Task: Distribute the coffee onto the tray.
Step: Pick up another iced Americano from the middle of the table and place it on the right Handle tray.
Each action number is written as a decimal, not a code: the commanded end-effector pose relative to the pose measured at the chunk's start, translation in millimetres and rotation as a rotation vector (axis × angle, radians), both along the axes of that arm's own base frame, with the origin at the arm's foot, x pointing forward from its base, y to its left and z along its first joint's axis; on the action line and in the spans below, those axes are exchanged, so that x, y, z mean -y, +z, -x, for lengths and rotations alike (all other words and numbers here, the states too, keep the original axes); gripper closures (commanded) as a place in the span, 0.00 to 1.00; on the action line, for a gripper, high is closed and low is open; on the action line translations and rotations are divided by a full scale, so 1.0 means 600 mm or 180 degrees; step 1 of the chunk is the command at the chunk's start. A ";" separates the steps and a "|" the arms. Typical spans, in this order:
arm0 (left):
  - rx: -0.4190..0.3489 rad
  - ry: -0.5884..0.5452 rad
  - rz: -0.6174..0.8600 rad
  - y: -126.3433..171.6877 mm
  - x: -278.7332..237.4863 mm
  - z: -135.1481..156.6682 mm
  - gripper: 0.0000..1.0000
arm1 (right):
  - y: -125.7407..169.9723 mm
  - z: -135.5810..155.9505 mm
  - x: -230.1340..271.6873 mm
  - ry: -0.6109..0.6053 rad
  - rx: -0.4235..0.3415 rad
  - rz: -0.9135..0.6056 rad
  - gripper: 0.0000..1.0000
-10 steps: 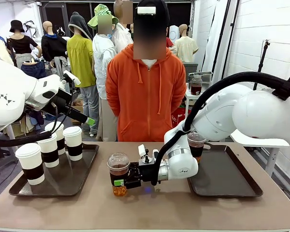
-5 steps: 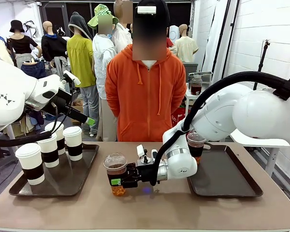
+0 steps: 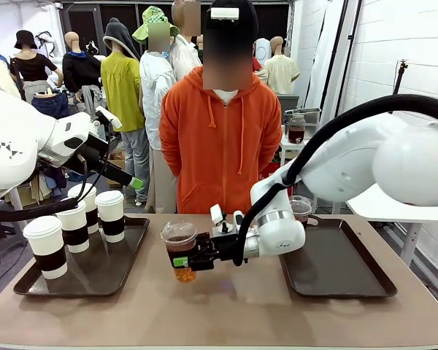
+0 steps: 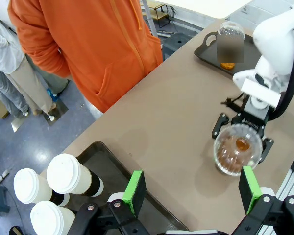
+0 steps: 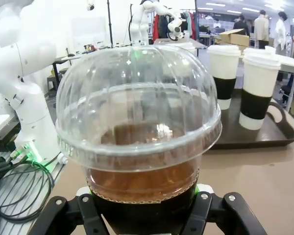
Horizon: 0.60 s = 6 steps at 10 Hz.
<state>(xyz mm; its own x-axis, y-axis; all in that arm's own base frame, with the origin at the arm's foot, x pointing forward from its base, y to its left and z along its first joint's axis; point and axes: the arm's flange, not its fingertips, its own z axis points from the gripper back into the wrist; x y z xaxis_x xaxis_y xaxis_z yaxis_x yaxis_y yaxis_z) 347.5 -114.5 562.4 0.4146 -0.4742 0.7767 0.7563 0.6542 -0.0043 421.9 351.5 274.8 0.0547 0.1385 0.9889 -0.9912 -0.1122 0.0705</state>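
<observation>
My right gripper (image 3: 184,260) is shut on a clear dome-lidded cup of brown coffee (image 3: 180,250), held a little above the table's middle and slightly tilted. In the right wrist view that cup (image 5: 137,127) sits close between the black fingers (image 5: 63,215). A second clear cup (image 3: 301,210) stands at the back left of the right tray (image 3: 350,273). Several white paper cups with dark sleeves (image 3: 111,215) stand on the left tray (image 3: 95,273). My left gripper (image 3: 135,182) hangs open above that tray; its green pads (image 4: 135,188) are apart with nothing between them.
A person in an orange hoodie (image 3: 223,146) stands at the table's far edge, hands not showing. The bare tabletop (image 3: 226,313) runs between the two trays. Most of the right tray's floor is free. Cables lie beside the robot base (image 5: 19,181).
The right gripper closed on the clear cup, which stood on the table, and has raised it slightly. The right arm's elbow has risen. The left arm has not moved.
</observation>
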 end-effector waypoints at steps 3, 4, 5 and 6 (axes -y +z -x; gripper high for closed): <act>-0.0023 -0.0016 0.0026 -0.001 -0.002 0.000 0.00 | 0.101 0.027 0.125 -0.0157 -0.0022 0.0044 0.35; -0.0023 -0.0016 0.0026 -0.001 -0.002 0.000 0.00 | 0.116 0.032 0.166 -0.0235 -0.0002 0.0094 0.35; -0.0023 -0.0016 0.0026 -0.001 -0.002 0.000 0.00 | 0.125 0.033 0.205 -0.0277 -0.0011 0.0090 0.35; -0.0023 -0.0016 0.0026 -0.001 -0.002 0.000 0.00 | 0.133 0.031 0.244 -0.0314 -0.0022 0.0058 0.35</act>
<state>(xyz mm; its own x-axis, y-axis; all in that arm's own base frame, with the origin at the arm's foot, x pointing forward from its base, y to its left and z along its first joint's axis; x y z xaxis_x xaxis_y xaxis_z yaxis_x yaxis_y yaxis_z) 347.5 -114.4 562.5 0.4146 -0.4739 0.7769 0.7562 0.6544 -0.0044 405.5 222.1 342.6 0.0550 0.1790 0.9823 -0.9984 -0.0054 0.0569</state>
